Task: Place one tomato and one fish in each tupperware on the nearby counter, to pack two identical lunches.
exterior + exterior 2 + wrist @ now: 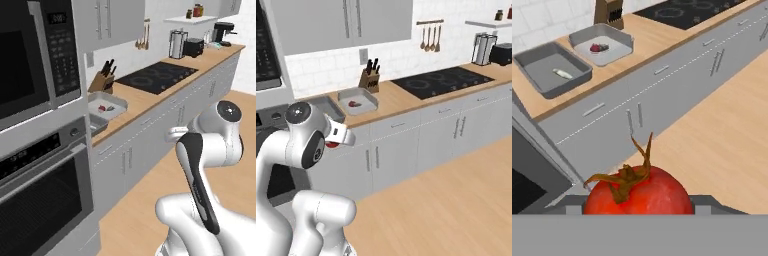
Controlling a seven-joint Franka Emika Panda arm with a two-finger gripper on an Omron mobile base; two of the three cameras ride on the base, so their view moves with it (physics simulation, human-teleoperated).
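Gripper clamped on tomato, carried beside oven, short of counter. Darker tupperware holds fish alone; lighter tupperware already has tomato. Best: lift clear of rim, release low inside darker one

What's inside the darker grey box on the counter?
The darker tupperware holds one small silvery fish on its floor. I can see no tomato in it. The near wall hides a thin strip of the floor.

Kitchen: cooktop, oven, cabinets
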